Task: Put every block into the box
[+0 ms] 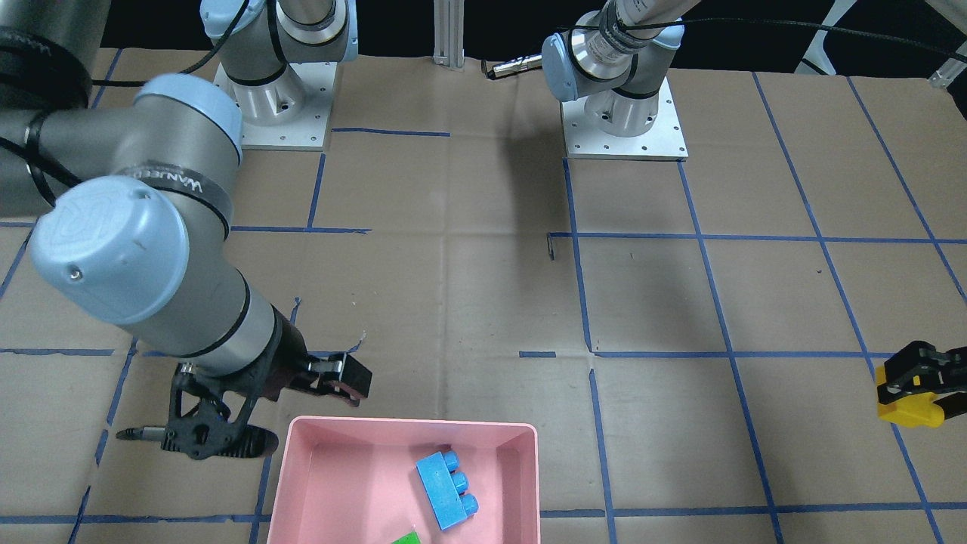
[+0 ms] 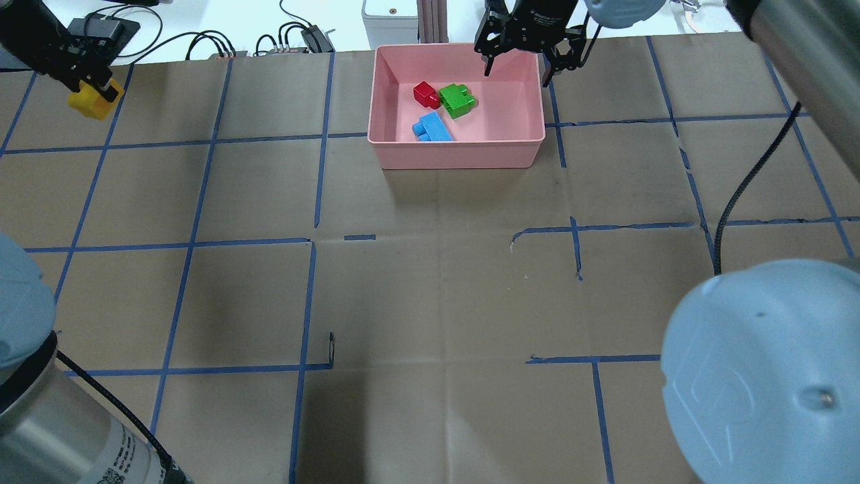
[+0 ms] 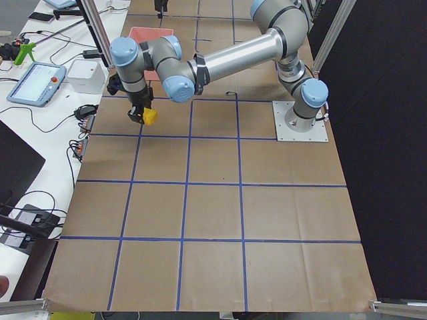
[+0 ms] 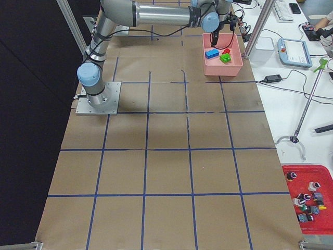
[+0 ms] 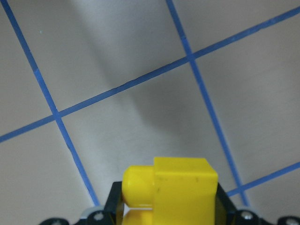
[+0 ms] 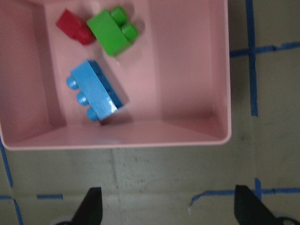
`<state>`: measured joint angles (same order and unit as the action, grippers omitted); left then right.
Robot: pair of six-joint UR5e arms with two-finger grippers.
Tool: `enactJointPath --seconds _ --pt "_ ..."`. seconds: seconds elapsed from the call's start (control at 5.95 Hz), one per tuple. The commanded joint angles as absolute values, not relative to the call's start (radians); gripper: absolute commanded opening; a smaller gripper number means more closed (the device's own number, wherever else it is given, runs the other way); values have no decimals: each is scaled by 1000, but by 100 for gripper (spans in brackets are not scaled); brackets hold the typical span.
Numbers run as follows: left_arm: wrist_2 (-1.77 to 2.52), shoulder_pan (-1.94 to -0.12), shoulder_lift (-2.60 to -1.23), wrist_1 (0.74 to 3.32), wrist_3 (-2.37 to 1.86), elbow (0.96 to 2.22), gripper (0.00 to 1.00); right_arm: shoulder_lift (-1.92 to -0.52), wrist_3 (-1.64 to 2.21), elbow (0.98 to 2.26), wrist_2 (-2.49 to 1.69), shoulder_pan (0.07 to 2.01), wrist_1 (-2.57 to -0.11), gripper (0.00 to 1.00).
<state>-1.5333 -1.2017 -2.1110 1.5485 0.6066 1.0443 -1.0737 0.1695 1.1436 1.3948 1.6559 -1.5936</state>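
Observation:
The pink box point(image 2: 457, 153) stands at the far middle of the table; it holds the red brick point(image 2: 425, 93), the green brick point(image 2: 457, 99) and the blue brick point(image 2: 431, 128). The same bricks lie in the box point(image 6: 197, 126) in the right wrist view. My left gripper point(image 2: 91, 94) is shut on the yellow brick point(image 2: 95, 99) and holds it above the table at the far left, far from the box. The yellow brick point(image 5: 171, 190) fills the bottom of the left wrist view. My right gripper point(image 2: 517, 67) is open and empty above the box's far right corner.
The table is brown paper marked by blue tape lines. Cables and devices lie past the far edge point(image 2: 295, 37). A red tray with small parts point(image 4: 307, 200) sits off the table on the robot's right side.

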Motion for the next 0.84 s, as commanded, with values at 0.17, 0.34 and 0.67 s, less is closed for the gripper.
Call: enactJointPath --seconds 0.17,0.34,0.67 --pt "-1514 -1511 -2137 1566 -77 1000 17 -1454 10 1546 1479 1629 -1490 100" --pt "-1487 -1619 -2175 1502 -282 994 17 -1588 5 1683 1483 1629 -1558 100" --pt "-1482 -1751 -2326 1319 -514 954 17 -1710 8 1732 1486 1631 -1562 100"
